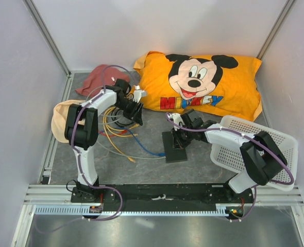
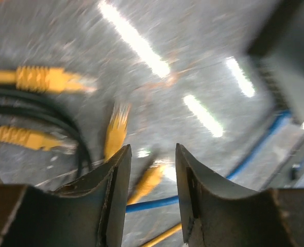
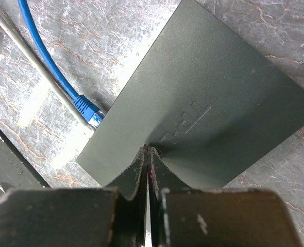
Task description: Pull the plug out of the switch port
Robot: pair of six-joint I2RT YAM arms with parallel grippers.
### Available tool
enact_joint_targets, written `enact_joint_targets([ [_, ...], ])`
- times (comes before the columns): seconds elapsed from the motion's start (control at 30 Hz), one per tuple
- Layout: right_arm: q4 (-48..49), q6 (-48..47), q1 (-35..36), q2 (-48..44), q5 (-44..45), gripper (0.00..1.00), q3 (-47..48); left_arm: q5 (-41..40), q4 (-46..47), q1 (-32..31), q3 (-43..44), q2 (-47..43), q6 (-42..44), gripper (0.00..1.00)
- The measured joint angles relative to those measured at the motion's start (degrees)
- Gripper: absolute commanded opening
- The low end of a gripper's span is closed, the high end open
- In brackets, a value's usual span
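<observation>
The switch (image 1: 173,148) lies flat on the desk (image 1: 203,170) near the middle, within the right arm's reach. The plug (image 3: 88,111) sits in its left edge. It is blue, and its blue cable (image 1: 147,148) trails away left and far toward a heap of yellow cables (image 1: 113,128). A grey cable (image 3: 38,67) runs alongside it to the same edge.

So the plug's long axis points out of the switch to the left, and I judge the pull must go that way, along the cable.

The right tool (image 3: 147,154) is closed, its two tips pressed together with nothing between them. The tips rest on the top face of the switch near its near edge, beside the plug but apart from it. The right arm bends in from the right with its forearm low over the desk, which looks like a hold-down for the box.

The left tool (image 2: 151,177) is open and empty. It hangs over the yellow cables, left and far of the switch and well apart from the plug. The left wrist view is blurred, but the blue cable crosses below its fingers (image 2: 116,180). The left arm stands tall with its wrist bent toward the right.

The left arm is on the plug's side, so I judge it the better placed to take the plug.
</observation>
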Motion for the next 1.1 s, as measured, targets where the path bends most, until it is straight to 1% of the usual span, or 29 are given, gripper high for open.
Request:
enact_joint_targets([
  [0.23, 0.0, 0.0, 0.0, 0.0, 0.0, 0.04, 0.0, 14.6, 2.4, -0.5, 0.3, -5.6, -4.2, 0.49],
  [0.33, 0.0, 0.0, 0.0, 0.0, 0.0, 0.04, 0.0, 18.3, 4.6, -2.1, -3.2, -6.3, -5.4, 0.49],
  [0.4, 0.0, 0.0, 0.0, -0.1, 0.0, 0.04, 0.0, 19.2, 6.2, -4.1, -8.2, -6.3, -5.9, 0.49],
  [0.53, 0.1, 0.0, 0.0, -0.1, 0.0, 0.04, -0.1, 19.3, 9.1, -9.1, -15.0, -6.3, -7.3, 0.50],
  [0.63, 0.2, 0.0, 0.0, -0.2, 0.0, 0.05, -0.2, 19.3, 11.9, -12.2, -17.9, -6.1, -8.7, 0.51],
  [0.9, 0.5, 0.0, 0.0, -0.3, 0.1, 0.05, -0.4, 20.4, 17.9, -14.8, -18.5, -2.3, -11.8, 0.51],
  [1.1, 0.6, 0.0, 0.0, -0.4, 0.2, 0.05, -0.6, 25.7, 18.6, -16.4, -17.0, 1.5, -13.6, 0.49],
])
